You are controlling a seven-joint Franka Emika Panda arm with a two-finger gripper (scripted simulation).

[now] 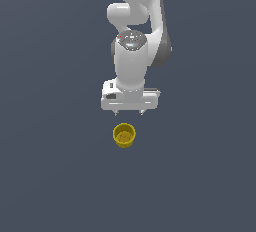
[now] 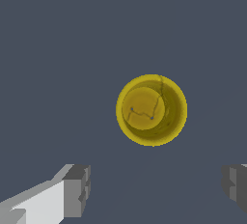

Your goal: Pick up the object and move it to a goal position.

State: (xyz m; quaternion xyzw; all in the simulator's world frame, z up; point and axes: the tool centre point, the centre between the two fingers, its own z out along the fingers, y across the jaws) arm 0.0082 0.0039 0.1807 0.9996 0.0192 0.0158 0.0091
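The object (image 1: 124, 135) is a small yellow cup standing upright on the dark grey floor, its round rim facing up. In the wrist view the object (image 2: 151, 110) shows from above, open mouth and inner bottom visible. My gripper (image 1: 129, 112) hangs above the floor, just behind the cup in the exterior view, not touching it. Its two fingertips (image 1: 116, 111) point down and stand wide apart, open with nothing between them. The wrist view shows the gripper (image 2: 157, 189) with one grey finger (image 2: 77, 189) on each side, the cup lying beyond the gap.
The white arm (image 1: 132, 31) rises behind the gripper in the exterior view. A plain dark grey floor (image 1: 50, 176) surrounds the cup on all sides.
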